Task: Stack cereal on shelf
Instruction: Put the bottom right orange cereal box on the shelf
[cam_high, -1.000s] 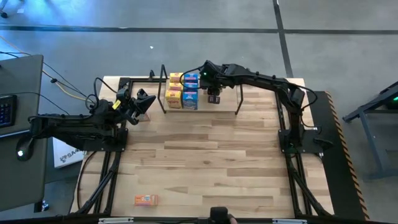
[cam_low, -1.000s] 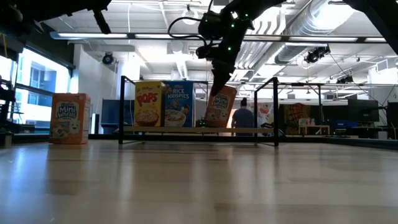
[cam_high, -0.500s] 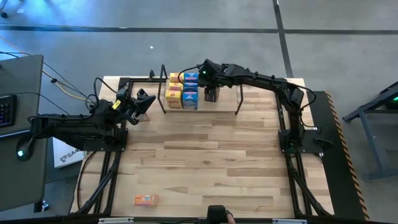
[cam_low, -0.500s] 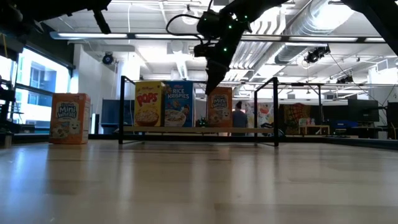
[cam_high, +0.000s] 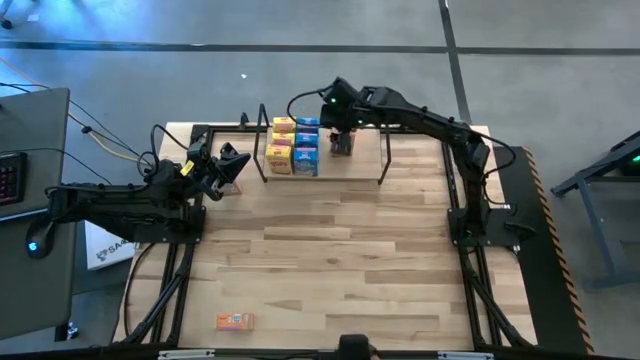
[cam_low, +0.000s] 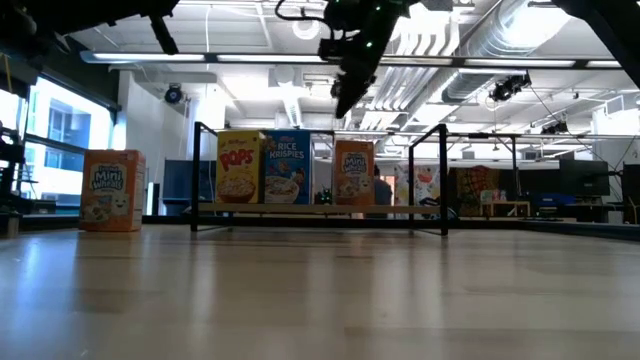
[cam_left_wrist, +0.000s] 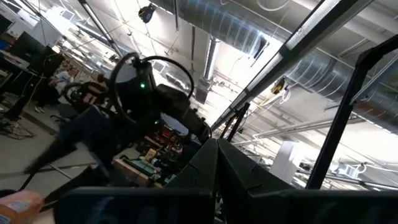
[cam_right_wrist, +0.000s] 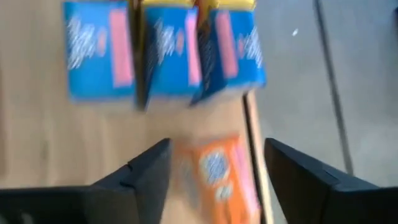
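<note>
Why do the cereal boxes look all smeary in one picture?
In the right wrist view the blue boxes and orange box are blurred, likely by camera motion; the low view shows the orange box sharp on the shelf, against bright ceiling lights.

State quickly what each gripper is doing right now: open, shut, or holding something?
Left gripper: shut, holding nothing, waiting at the table's left side.
Right gripper: open, empty, above the orange cereal box on the shelf.
</note>
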